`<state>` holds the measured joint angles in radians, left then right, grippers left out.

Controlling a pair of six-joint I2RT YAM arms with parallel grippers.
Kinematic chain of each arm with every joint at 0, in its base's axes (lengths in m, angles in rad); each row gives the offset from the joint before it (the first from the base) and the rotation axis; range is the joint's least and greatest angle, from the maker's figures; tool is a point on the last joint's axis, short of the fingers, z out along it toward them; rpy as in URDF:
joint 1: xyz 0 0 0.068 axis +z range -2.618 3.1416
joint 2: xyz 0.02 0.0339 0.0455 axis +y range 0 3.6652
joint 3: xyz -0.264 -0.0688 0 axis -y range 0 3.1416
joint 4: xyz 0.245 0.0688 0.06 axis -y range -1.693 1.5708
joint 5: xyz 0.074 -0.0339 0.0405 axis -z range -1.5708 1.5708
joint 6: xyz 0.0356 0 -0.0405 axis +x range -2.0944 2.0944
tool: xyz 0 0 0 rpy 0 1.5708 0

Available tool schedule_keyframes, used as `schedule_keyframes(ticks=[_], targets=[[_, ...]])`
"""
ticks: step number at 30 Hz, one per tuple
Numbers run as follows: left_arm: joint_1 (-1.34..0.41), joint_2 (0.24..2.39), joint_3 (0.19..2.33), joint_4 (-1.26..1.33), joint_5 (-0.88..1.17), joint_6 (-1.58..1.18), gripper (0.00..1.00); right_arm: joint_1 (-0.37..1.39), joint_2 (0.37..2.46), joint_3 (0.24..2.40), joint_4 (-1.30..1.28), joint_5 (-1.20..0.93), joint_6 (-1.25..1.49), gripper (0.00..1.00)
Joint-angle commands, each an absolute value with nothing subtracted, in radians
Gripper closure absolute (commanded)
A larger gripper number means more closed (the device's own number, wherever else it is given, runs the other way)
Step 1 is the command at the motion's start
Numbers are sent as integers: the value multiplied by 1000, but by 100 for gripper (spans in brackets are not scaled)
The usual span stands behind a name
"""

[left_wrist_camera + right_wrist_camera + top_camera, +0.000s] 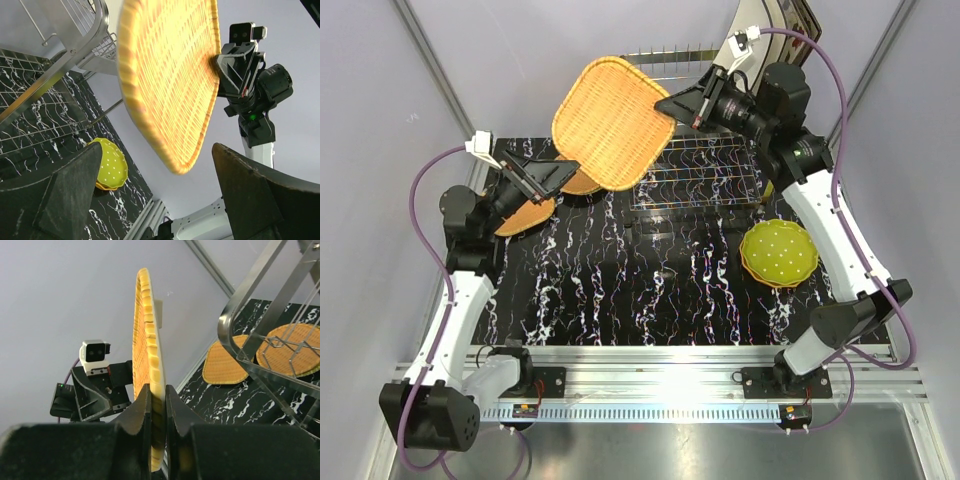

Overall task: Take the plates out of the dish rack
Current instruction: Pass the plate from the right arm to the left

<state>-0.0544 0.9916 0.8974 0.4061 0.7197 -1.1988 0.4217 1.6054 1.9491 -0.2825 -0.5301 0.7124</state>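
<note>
Orange woven plate [613,120] hangs clamped by its rim in the right gripper [158,392]; left gripper [552,178] stands wide open, apparently touching nothing.

No text, brand, number or sign could be read in any view. The small orange stickers [525,406] on the mounting rail at the 6 o'clock edge of the bench were too small to make out.
</note>
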Motion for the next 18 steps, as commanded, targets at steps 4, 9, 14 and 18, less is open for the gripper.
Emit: schedule_keyframes(ticks=[4, 9, 14, 18], targets=[[-81, 979, 887, 495, 673, -1218, 14, 456, 1519, 1887, -72, -618, 769, 100], [-87, 980, 873, 532, 675, -1227, 24, 477, 1499, 1813, -11, -652, 775, 100], [-89, 980, 856, 574, 684, -1244, 50, 482, 1482, 1744, 49, -663, 775, 100], [-89, 969, 842, 574, 678, -1249, 83, 482, 1476, 1704, 67, -658, 772, 100]])
